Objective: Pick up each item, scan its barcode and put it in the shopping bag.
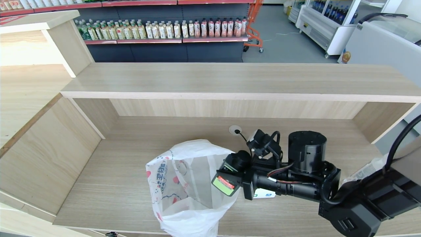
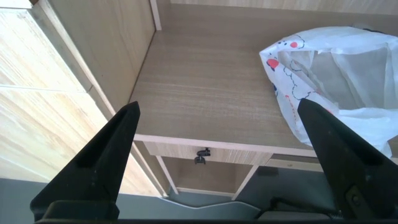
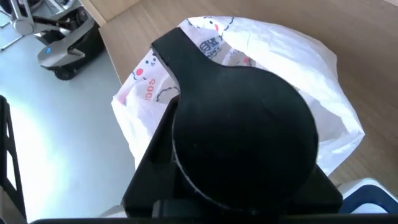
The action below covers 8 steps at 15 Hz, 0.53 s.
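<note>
Progress: judged early or mid-task. The shopping bag [image 1: 184, 197] stands open at lower centre of the head view, on the counter [image 1: 131, 171]. Its mouth faces up, and no item can be made out inside it. One candidate lies unbagged. The scanner is the white-and-blue box [image 1: 264, 194] flat on the counter just right of the bag, partly under the right arm. The candidate is a crinkled clear packet [image 1: 363, 171] at the right edge of the frame. Scanning and bagging of it are judged not yet done.

Right arm: it enters from the lower right corner and stretches leftward, low over the counter, with its wrist beside the bag's right rim. The right gripper [image 1: 230, 179] is clamped on a black unit with a green-and-red face [image 1: 224, 185], judged to be an item to bag. The unit is held above the counter at the bag's right edge. From the right wrist camera its round black head [image 3: 242, 137] sits directly above the bag [image 3: 280, 50]. A thin black cable [image 1: 241, 135] runs from a round port in the counter toward the wrist.

Left arm: the left gripper [image 2: 217, 109] has its jaws spread wide and holds nothing — it hangs off the counter's front edge, well apart from the bag [image 2: 336, 74].

Note: an item is in the right gripper, so its release into the bag comes first.
</note>
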### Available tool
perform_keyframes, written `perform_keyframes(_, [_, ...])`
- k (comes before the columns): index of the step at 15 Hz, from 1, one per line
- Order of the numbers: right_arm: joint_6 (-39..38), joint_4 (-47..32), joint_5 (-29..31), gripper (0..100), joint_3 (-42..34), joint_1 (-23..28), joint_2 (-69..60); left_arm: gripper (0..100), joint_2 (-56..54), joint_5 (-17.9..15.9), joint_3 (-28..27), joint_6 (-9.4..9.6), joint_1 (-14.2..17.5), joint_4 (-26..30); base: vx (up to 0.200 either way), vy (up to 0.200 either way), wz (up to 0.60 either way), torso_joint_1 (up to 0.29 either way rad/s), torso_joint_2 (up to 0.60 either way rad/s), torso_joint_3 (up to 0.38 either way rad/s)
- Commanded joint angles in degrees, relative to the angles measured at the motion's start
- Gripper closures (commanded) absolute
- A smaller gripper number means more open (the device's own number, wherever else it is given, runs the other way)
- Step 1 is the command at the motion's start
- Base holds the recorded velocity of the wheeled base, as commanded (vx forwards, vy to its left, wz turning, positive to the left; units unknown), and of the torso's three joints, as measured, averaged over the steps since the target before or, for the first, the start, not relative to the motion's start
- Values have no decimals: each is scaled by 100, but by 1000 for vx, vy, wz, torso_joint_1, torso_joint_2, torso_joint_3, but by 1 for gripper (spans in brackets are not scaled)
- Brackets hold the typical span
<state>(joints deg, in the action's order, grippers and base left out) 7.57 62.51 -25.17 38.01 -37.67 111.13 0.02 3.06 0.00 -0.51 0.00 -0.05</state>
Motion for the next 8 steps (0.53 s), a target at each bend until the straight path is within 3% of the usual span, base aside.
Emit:
perform_keyframes(1, [8,112,-137,100,-136,102,295,0,-2,2,0,-2,0,-4,0,0,0,0,0,0])
perform_keyframes(2, [34,499,-664,100,-171,304,629,0,-2,2,0,-2,0,-4,0,0,0,0,0,0])
perform_keyframes(3, [8,639,-787,100,-145,409,779,0,-2,2,0,-2,0,-4,0,0,0,0,0,0])
perform_keyframes(8, [-80,551,-822,100,541,515,1324,0,-2,2,0,-2,0,-4,0,0,0,0,0,0])
